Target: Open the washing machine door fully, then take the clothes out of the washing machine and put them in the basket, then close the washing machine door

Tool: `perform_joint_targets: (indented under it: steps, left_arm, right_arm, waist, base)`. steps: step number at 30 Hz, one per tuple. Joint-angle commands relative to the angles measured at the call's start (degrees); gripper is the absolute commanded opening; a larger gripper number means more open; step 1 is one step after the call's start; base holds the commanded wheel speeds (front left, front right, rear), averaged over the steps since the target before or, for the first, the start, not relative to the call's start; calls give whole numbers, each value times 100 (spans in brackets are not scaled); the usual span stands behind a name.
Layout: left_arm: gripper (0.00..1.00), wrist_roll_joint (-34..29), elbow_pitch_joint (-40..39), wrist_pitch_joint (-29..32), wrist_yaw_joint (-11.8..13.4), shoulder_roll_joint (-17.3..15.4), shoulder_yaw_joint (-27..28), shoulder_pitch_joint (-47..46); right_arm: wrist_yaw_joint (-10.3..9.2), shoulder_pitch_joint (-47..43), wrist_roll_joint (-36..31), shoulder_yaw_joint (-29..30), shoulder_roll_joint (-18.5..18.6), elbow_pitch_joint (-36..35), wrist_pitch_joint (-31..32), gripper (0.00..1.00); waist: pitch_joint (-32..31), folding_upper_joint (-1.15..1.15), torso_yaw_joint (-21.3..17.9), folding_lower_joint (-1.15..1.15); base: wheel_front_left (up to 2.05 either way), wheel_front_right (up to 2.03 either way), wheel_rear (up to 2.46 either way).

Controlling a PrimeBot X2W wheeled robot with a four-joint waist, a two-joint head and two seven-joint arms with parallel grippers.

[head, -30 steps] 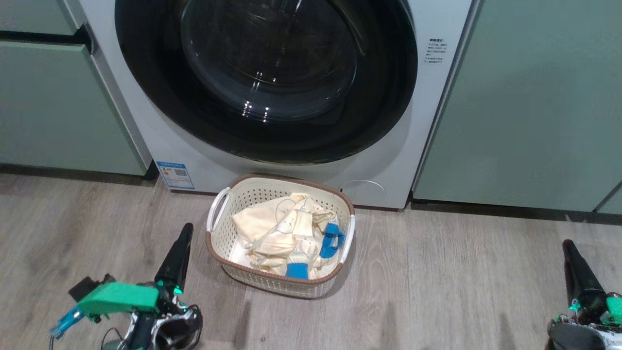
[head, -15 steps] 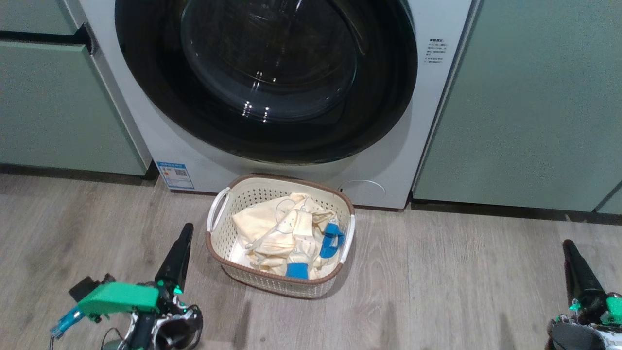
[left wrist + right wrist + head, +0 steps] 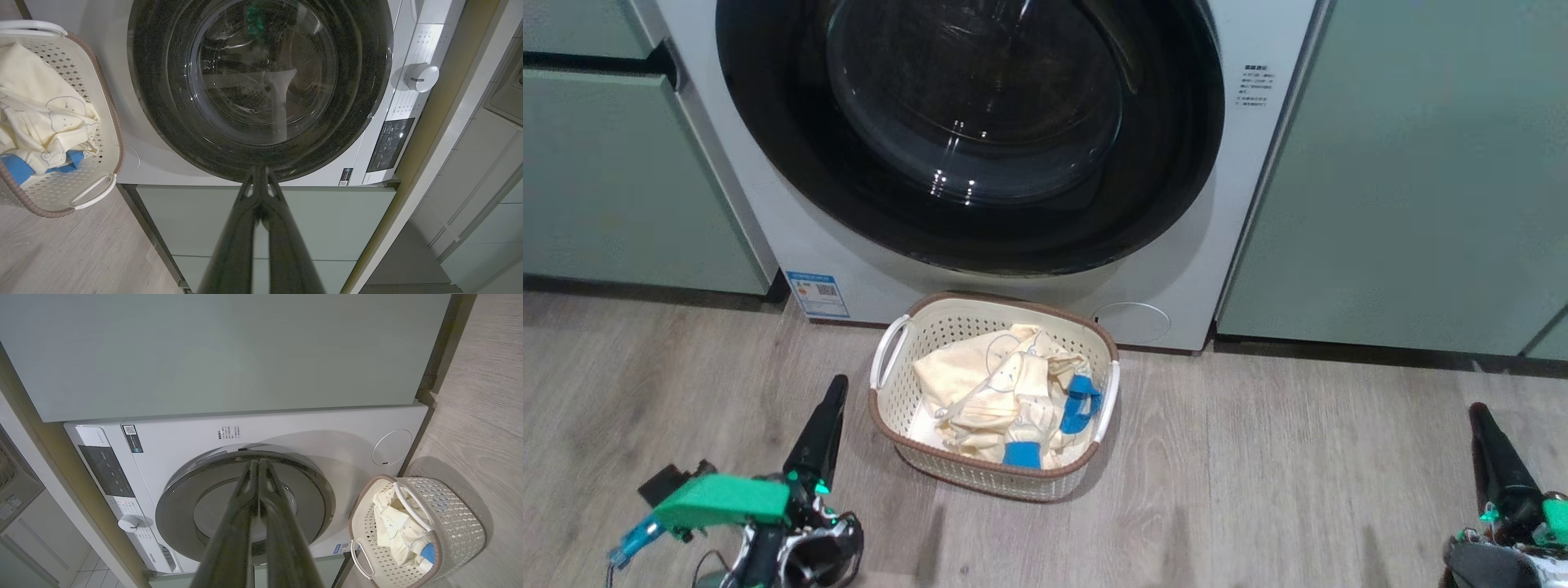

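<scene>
While the large round door (image 3: 972, 98), with its wide glossy black rim and bulging clear glass centre, sits slightly ajar at the front of the white front-loading washing machine (image 3: 1241, 204), the small cream perforated plastic basket (image 3: 1013, 483) with a brown rim stands on the grey wood-grain floor (image 3: 1258, 490). It sits just in front of the machine, below the door. Soft cream fabric clothes (image 3: 980, 392) with bright blue cuffs lie crumpled inside the basket. The long dark left fingers (image 3: 822, 429) are pressed together with nothing between them, just left of the basket and apart from it. The long dark right fingers (image 3: 1496, 457) are likewise pressed together and empty, well off to the basket's right. Pale green flat-fronted cabinets (image 3: 1405, 163) flank the machine on both sides.
</scene>
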State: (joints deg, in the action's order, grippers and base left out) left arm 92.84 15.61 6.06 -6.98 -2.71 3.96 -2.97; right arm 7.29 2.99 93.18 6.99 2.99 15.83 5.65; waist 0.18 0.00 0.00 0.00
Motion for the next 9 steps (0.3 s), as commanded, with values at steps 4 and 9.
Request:
perform_joint_targets:
  steps: [4,9]
  left_arm:
    - [0,-49,-157,25,-51,-37,233,-319]
    - [0,-51,-157,26,-51,-35,235,-320]
  right_arm:
    - [20,315,-63,-94,25,-183,46,0]
    - [20,316,-66,-90,22,-182,49,0]
  waist:
    - [0,0,0,0]
    - [0,0,0,0]
  base:
    - [0,0,0]
    - [0,0,0]
